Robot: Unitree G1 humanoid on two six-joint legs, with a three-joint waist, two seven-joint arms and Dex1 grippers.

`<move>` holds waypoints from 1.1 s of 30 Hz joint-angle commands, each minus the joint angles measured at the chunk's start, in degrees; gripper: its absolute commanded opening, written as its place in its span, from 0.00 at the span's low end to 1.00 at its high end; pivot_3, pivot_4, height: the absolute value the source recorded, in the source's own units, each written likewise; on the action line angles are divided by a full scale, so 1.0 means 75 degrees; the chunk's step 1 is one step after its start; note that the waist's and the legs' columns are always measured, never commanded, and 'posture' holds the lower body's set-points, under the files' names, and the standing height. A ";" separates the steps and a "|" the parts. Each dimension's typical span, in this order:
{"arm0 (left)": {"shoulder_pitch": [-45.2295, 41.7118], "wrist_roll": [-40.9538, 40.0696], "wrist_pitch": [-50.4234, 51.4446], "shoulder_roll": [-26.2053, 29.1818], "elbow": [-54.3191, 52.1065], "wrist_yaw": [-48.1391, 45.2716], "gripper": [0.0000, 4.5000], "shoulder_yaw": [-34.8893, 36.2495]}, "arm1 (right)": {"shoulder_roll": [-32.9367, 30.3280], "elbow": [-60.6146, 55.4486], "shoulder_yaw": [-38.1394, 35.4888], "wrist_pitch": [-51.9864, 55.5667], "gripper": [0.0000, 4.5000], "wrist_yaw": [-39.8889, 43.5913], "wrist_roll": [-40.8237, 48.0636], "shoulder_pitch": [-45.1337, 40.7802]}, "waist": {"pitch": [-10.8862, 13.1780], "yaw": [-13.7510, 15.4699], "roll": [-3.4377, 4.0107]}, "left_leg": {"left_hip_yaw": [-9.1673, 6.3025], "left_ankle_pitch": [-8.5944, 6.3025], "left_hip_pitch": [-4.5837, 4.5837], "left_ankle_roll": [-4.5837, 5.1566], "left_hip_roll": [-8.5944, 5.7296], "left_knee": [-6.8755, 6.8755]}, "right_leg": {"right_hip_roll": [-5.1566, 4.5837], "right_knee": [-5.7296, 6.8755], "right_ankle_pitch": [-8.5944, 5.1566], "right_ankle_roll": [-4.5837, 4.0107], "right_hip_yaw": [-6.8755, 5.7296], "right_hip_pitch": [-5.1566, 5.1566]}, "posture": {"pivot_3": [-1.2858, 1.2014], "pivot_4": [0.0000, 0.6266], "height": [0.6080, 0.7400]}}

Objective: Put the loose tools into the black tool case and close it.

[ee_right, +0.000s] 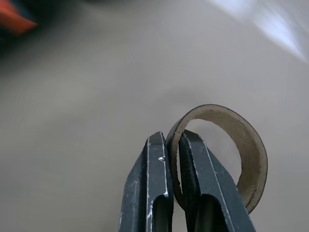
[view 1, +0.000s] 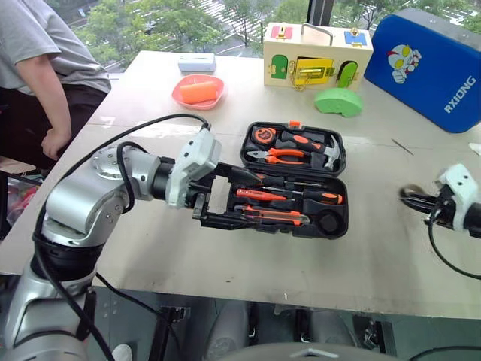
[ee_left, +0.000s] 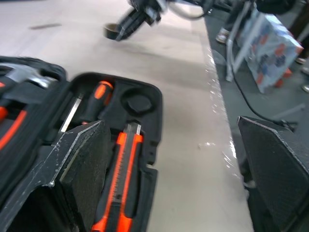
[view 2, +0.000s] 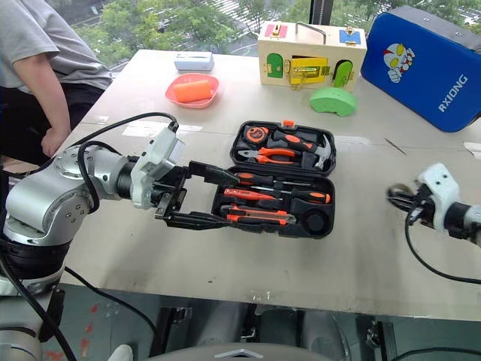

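Inside open black tool case (view 1: 239, 154), screwdrivers and knife; left claw (view 2: 197, 197) wide, right claw (ee_right: 176, 150) clamped on tape roll (ee_right: 244, 145)

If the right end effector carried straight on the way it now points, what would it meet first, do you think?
Probably the black tool case. The right end effector, shut on the tape roll, points across bare table toward the case's right end, though depth is unclear and it may pass above.

We see a black tool case (view 1: 297, 180) with orange-and-black tools, a dark tape roll (ee_right: 227, 150) with tan inner face, a blue padded case (view 1: 428, 68) bearing a cartoon figure, and a pale beige desk (view 1: 391, 256).
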 commanded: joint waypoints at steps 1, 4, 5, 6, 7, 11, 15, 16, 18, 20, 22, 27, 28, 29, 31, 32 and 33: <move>0.0187 0.0346 -0.0532 0.0247 -0.0060 -0.0309 1.00 -0.0124 | -0.0180 -0.1690 0.0589 0.0233 0.01 0.0914 0.0853 -0.0235 | 0.0000 0.0017 -0.0002 | -0.0006 -0.0001 -0.0004 0.0000 0.0000 0.0000 | 0.0000 -0.0004 0.0000 0.0000 -0.0007 0.0000 | 0.52 0.24 0.96; 0.0288 0.0511 -0.0750 0.0291 -0.0026 -0.0380 1.00 -0.0212 | -0.0046 -0.2203 0.1408 0.0267 0.01 0.1057 0.0793 -0.0738 | 0.0004 0.0073 -0.0010 | -0.0006 -0.0002 -0.0007 0.0002 -0.0007 0.0001 | -0.0002 -0.0006 0.0000 0.0000 -0.0008 -0.0001 | 0.52 0.24 0.96; 0.0298 0.0528 -0.0766 0.0293 -0.0033 -0.0380 1.00 -0.0223 | 0.0026 -0.2263 0.1704 0.0272 0.01 0.1056 0.0683 -0.0922 | 0.0005 0.0117 -0.0018 | -0.0007 -0.0002 -0.0010 0.0003 -0.0009 0.0001 | -0.0004 -0.0006 0.0000 0.0000 -0.0010 -0.0003 | 0.52 0.24 0.96; 0.0307 0.0539 -0.0773 0.0295 -0.0042 -0.0380 1.00 -0.0227 | 0.0099 -0.2266 0.1979 0.0261 0.01 0.1037 0.0541 -0.1090 | 0.0007 0.0128 -0.0021 | -0.0009 -0.0003 -0.0010 0.0004 -0.0011 0.0003 | -0.0010 -0.0005 0.0001 0.0000 -0.0009 -0.0005 | 0.52 0.24 0.96; 0.0314 0.0542 -0.0766 0.0299 -0.0059 -0.0370 1.00 -0.0222 | 0.0168 -0.2164 0.2231 0.0206 0.01 0.0988 0.0327 -0.1242 | 0.0007 0.0142 -0.0022 | -0.0009 -0.0003 -0.0012 0.0004 -0.0012 0.0004 | -0.0010 -0.0004 0.0001 0.0000 -0.0010 -0.0006 | 0.52 0.24 0.96; 0.0441 0.0526 -0.0752 0.0380 -0.0151 -0.0300 1.00 -0.0128 | 0.0324 -0.1424 0.2995 -0.0402 0.01 0.0887 -0.0712 -0.1705 | 0.0007 0.0158 -0.0025 | -0.0013 -0.0003 -0.0020 0.0004 -0.0018 0.0004 | -0.0010 -0.0005 0.0000 0.0000 -0.0016 -0.0012 | 0.52 0.24 0.96; 0.0535 0.0499 -0.0756 0.0417 -0.0231 -0.0216 1.00 -0.0055 | 0.0413 -0.1261 0.3221 -0.0453 0.01 0.0868 -0.1022 -0.1859 | 0.0008 0.0136 -0.0024 | -0.0009 -0.0002 -0.0024 0.0003 -0.0019 0.0002 | -0.0005 -0.0003 0.0000 0.0000 -0.0015 -0.0021 | 0.52 0.24 0.96; 0.0542 0.0498 -0.0757 0.0414 -0.0239 -0.0191 1.00 -0.0046 | 0.0422 -0.1253 0.3274 -0.0454 0.01 0.0855 -0.1117 -0.1879 | 0.0007 0.0135 -0.0024 | -0.0010 -0.0002 -0.0024 0.0003 -0.0017 0.0001 | -0.0006 -0.0003 0.0000 -0.0001 -0.0016 -0.0021 | 0.52 0.24 0.96; 0.0536 0.0503 -0.0756 0.0399 -0.0246 -0.0139 1.00 -0.0040 | 0.0361 -0.1163 0.3408 -0.0604 0.01 0.0872 -0.1422 -0.1878 | 0.0007 0.0131 -0.0024 | -0.0009 -0.0002 -0.0024 0.0002 -0.0016 0.0001 | -0.0006 -0.0002 0.0000 -0.0001 -0.0016 -0.0020 | 0.52 0.24 0.96; 0.0515 0.0499 -0.0764 0.0384 -0.0238 -0.0095 1.00 -0.0041 | 0.0271 -0.1133 0.3455 -0.0700 0.01 0.0977 -0.1560 -0.1839 | 0.0007 0.0133 -0.0024 | -0.0009 -0.0002 -0.0024 0.0003 -0.0016 0.0002 | -0.0005 -0.0001 0.0000 0.0000 -0.0016 -0.0020 | 0.52 0.24 0.96; 0.0487 0.0504 -0.0787 0.0383 -0.0197 -0.0082 1.00 -0.0043 | 0.0175 -0.1268 0.3368 -0.0602 0.01 0.1116 -0.1468 -0.1780 | 0.0007 0.0139 -0.0024 | -0.0008 -0.0002 -0.0024 0.0003 -0.0017 0.0002 | 0.0002 -0.0001 0.0000 0.0000 -0.0016 -0.0020 | 0.52 0.24 0.96; 0.0431 0.0555 -0.0865 0.0356 -0.0083 -0.0093 1.00 -0.0061 | -0.0046 -0.1324 0.3293 -0.0368 0.01 0.1175 -0.1471 -0.1723 | 0.0008 0.0137 -0.0024 | -0.0008 -0.0002 -0.0024 0.0003 -0.0017 0.0002 | 0.0002 -0.0001 0.0000 0.0000 -0.0016 -0.0020 | 0.52 0.24 0.96; 0.0416 0.0562 -0.0876 0.0345 -0.0069 -0.0093 1.00 -0.0069 | -0.0099 -0.1306 0.3297 -0.0362 0.01 0.1190 -0.1498 -0.1702 | 0.0008 0.0137 -0.0024 | -0.0009 -0.0002 -0.0024 0.0003 -0.0017 0.0002 | 0.0002 -0.0001 0.0000 0.0000 -0.0017 -0.0020 | 0.52 0.24 0.96; 0.0396 0.0568 -0.0880 0.0332 -0.0055 -0.0093 1.00 -0.0078 | -0.0147 -0.1299 0.3294 -0.0351 0.01 0.1198 -0.1512 -0.1677 | 0.0008 0.0136 -0.0024 | -0.0009 -0.0002 -0.0024 0.0003 -0.0017 0.0002 | 0.0001 -0.0001 0.0000 0.0000 -0.0016 -0.0020 | 0.52 0.24 0.96; 0.0355 0.0583 -0.0893 0.0306 -0.0026 -0.0092 1.00 -0.0101 | -0.0194 -0.1301 0.3269 -0.0345 0.01 0.1201 -0.1482 -0.1636 | 0.0008 0.0136 -0.0024 | -0.0009 -0.0002 -0.0024 0.0003 -0.0017 0.0002 | 0.0001 -0.0001 0.0000 0.0000 -0.0016 -0.0020 | 0.52 0.24 0.96; 0.0333 0.0595 -0.0908 0.0290 -0.0008 -0.0095 1.00 -0.0118 | -0.0187 -0.1305 0.3259 -0.0328 0.01 0.1188 -0.1446 -0.1629 | 0.0007 0.0137 -0.0024 | -0.0009 -0.0002 -0.0024 0.0003 -0.0017 0.0002 | 0.0001 -0.0002 0.0000 0.0000 -0.0016 -0.0020 | 0.52 0.24 0.96; 0.0315 0.0606 -0.0920 0.0276 0.0007 -0.0094 1.00 -0.0133 | -0.0178 -0.1309 0.3258 -0.0324 0.01 0.1180 -0.1427 -0.1627 | 0.0008 0.0137 -0.0024 | -0.0008 -0.0002 -0.0024 0.0003 -0.0017 0.0002 | 0.0000 -0.0002 0.0000 0.0000 -0.0016 -0.0020 | 0.52 0.24 0.96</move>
